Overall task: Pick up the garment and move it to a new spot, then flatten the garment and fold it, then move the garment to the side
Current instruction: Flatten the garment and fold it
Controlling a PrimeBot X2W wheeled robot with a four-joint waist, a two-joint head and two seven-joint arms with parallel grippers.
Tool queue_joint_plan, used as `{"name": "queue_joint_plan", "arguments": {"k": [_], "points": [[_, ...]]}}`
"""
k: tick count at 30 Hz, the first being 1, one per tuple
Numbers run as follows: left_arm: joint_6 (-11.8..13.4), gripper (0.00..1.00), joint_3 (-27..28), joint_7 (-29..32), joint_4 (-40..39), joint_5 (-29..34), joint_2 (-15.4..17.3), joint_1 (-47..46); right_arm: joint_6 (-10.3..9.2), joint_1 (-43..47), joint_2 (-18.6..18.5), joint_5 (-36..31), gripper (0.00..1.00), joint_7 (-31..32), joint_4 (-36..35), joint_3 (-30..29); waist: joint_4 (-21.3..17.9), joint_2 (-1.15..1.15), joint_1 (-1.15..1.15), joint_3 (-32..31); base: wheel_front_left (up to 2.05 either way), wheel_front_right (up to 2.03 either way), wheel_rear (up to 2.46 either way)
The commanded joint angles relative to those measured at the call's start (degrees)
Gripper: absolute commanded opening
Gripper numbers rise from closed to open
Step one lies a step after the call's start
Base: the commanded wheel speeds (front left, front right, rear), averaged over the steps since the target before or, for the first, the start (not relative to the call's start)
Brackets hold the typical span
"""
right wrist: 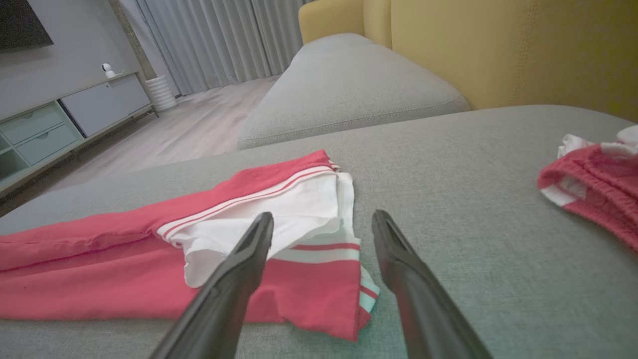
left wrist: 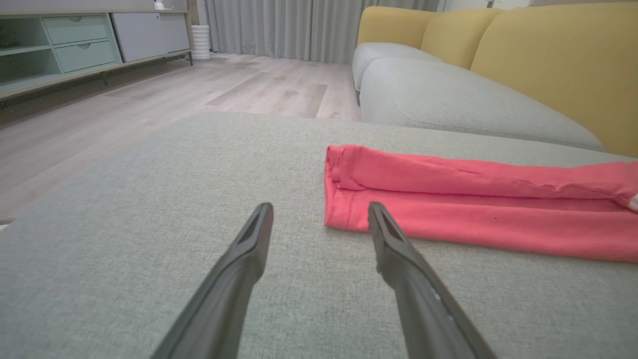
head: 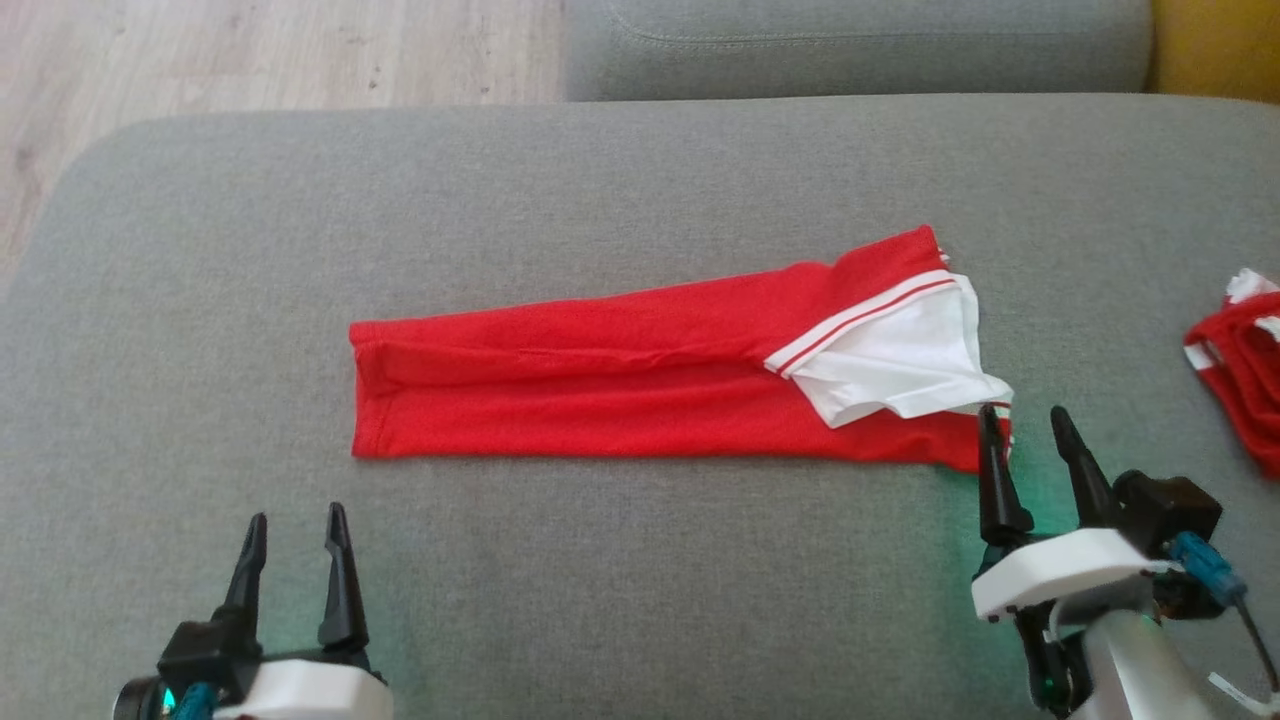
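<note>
A: Left gripper (head: 297, 515) first.
B: Spread wide, nothing between its fingers. Two long dark tapered prongs, matte, on a white housing. Bare cushion under them.
A: How close to the garment (head: 620, 385)?
B: Near its left end, apart from it. That end is a straight hemmed edge, and a stitched hem shows in the left wrist view.
A: Right gripper (head: 1023, 410)?
B: Also spread, gripping nothing. Its left finger tip sits at the garment's lower right corner; touching or just above, can't tell. The other finger is over bare cushion.
A: The garment itself?
B: Red knit with a fine mesh-like texture. It's folded into a long narrow band and lies flat across the middle of the grey cushion (head: 640, 170), with one lengthwise crease. At the right end a white flap (head: 900, 360) with red-and-white striped trim lies on top, slightly rumpled.
A: Cushion surface?
B: Grey woven fabric, coarse weave, rounded corners.
A: Beyond that?
B: A second red-and-white piece (head: 1240, 370), bunched, at the cushion's right edge, well apart from the garment. Behind are another grey seat (head: 850, 45), a yellow backrest (head: 1215, 40) and a pale wood-plank floor (head: 250, 60).
</note>
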Motion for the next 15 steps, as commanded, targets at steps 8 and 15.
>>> {"name": "queue_joint_plan", "arguments": {"k": [8, 15], "points": [[-1.05, 1.0, -1.2, -0.54, -2.38, -0.98, 0.06, -3.78, -0.04, -6.43, 0.26, -2.24, 1.0, -0.62, 1.45, 0.49, 1.64, -0.01, 0.02, 3.99, 0.0, 0.0, 0.0], [-1.43, 1.0, -4.59, -0.55, -1.13, -2.39, 0.05, -6.3, -0.04, -15.59, -0.44, -4.15, 1.0, -0.62, 12.87, -3.14, 4.3, -0.01, 0.02, 7.91, 0.0, 0.0, 0.0]]}}
